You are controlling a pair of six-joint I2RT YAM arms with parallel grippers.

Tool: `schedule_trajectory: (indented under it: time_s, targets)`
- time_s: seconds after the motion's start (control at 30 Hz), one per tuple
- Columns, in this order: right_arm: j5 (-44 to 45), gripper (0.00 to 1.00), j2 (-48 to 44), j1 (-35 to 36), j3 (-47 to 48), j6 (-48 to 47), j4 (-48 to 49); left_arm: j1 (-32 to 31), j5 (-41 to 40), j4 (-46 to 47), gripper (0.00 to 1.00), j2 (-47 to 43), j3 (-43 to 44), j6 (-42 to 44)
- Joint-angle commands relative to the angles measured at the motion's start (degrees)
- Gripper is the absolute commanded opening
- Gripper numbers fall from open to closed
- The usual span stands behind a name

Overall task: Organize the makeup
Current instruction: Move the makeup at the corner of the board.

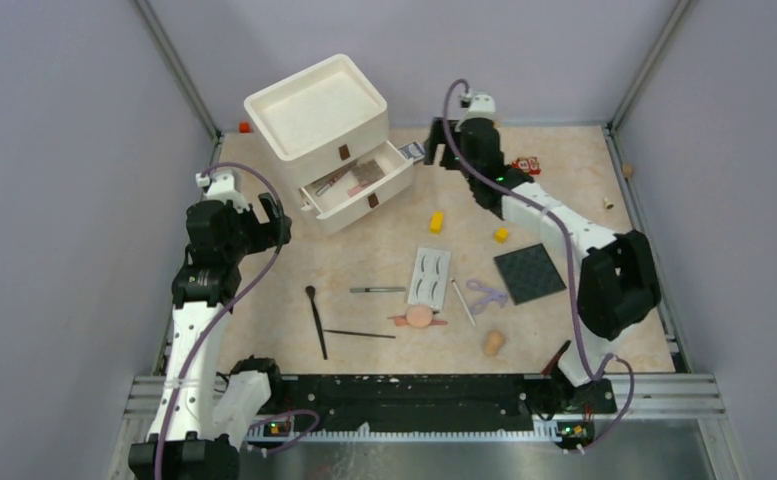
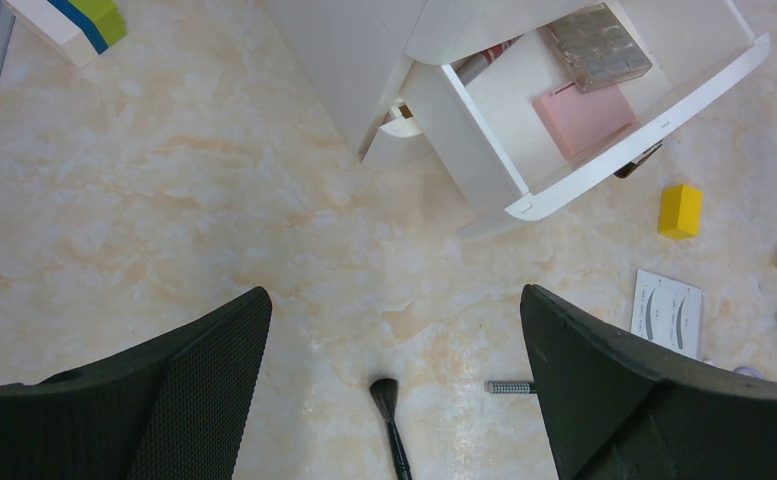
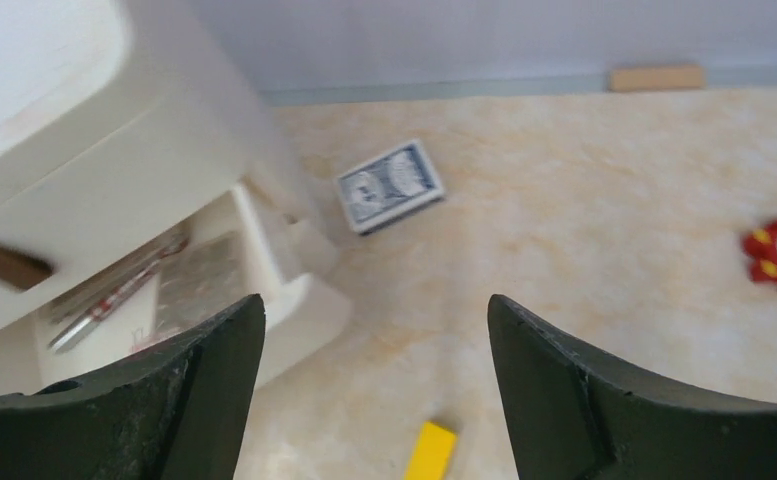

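Already compact (image 2: 584, 115) and palette (image 2: 599, 45) lie in the open drawer (image 1: 344, 213); lash card (image 1: 430, 276), brushes (image 1: 316, 320), curler (image 1: 486, 294) wait toward the table's (image 1: 364, 250) near edge. Left gripper (image 2: 394, 300) and right gripper (image 3: 374, 305) gape empty.

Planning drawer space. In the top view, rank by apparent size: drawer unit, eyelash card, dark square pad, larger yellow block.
1. drawer unit
2. dark square pad and eyelash card: look about alike, unranked
3. larger yellow block
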Motion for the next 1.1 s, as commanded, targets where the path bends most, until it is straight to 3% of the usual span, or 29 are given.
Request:
schedule_trajectory:
  time_s: [0.0,0.23,0.37,0.67,0.83,1.07]
  targets:
    - [-5.08,0.80,-7.25,-10.08,-1.58,14.00,-20.00,-0.10,0.98,2.84,0.99,-0.29,-0.21,-0.01]
    - [-8.15,0.84,-12.08,-25.52,-10.93,20.77,-30.46,-0.16,1.90,-0.02,0.99,-1.67,-0.62,-0.58]
    - [-7.70,0.85,-12.17,-29.34,-13.98,20.59,-32.61,-0.19,1.55,-1.38,0.99,-3.39,-1.98,-0.26]
    - [-8.96,0.85,-15.49,-29.42,-19.56,18.16,-34.32,-0.21,1.53,0.04,0.99,-2.95,-3.46,-0.42]
    - [-15.22,0.82,-22.20,-28.44,-28.00,18.92,-32.43,-0.18,1.62,0.16,0.99,-2.96,-3.64,-0.44]
    - [-6.21,0.81,-32.34,-19.36,-32.32,22.42,-40.80,-0.10,1.99,0.22,0.99,-2.96,-3.67,-0.52]
